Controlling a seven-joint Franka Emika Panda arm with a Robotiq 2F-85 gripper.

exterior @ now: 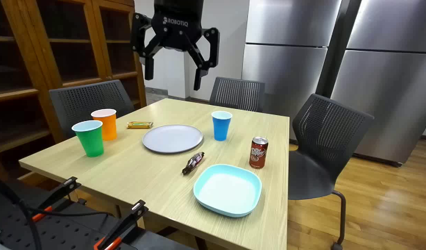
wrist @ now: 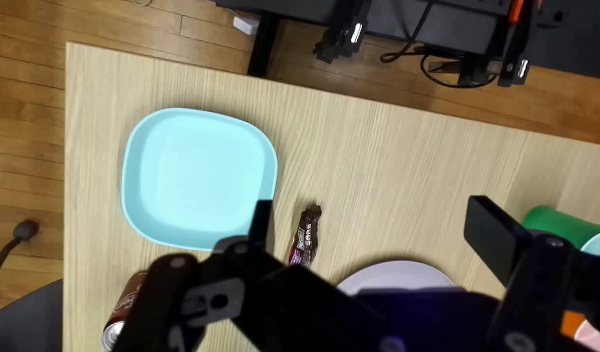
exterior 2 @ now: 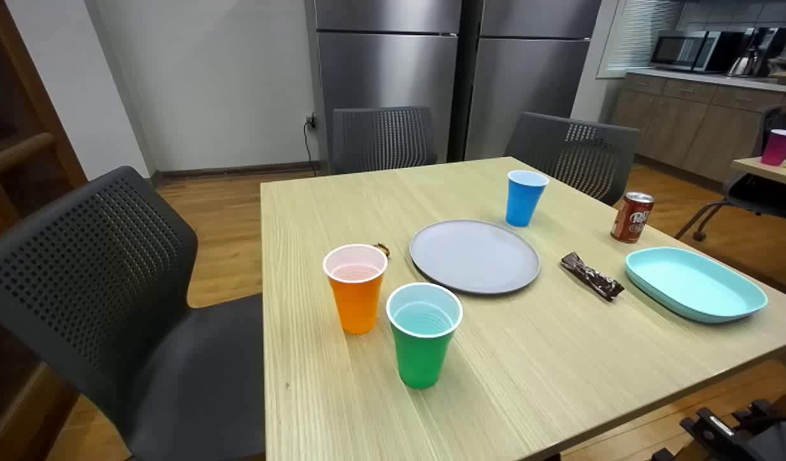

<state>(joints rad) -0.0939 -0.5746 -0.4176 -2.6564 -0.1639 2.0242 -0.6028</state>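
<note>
My gripper (exterior: 173, 74) is open and empty, high above the table. It also shows in the wrist view (wrist: 373, 220) with its fingers wide apart. A dark-wrapped candy bar (wrist: 306, 234) lies on the table, partly hidden by the gripper in that view. Beside it are a grey round plate (exterior: 173, 139) and a turquoise square dish (exterior: 228, 190), both bare. A gold-wrapped bar (exterior: 140, 125) lies behind the plate; the orange cup mostly hides it in an exterior view (exterior 2: 382, 248). Blue (exterior: 221, 126), orange (exterior: 109, 126) and green (exterior: 91, 140) cups stand upright. A Dr Pepper can (exterior: 258, 152) stands upright.
The light wooden table (exterior: 150, 187) carries all these things. Dark chairs (exterior: 324, 152) stand around it. A black base with clamps (exterior: 112, 225) lies along one table edge. A wooden cabinet (exterior: 70, 41) and steel refrigerators (exterior: 286, 69) stand beyond.
</note>
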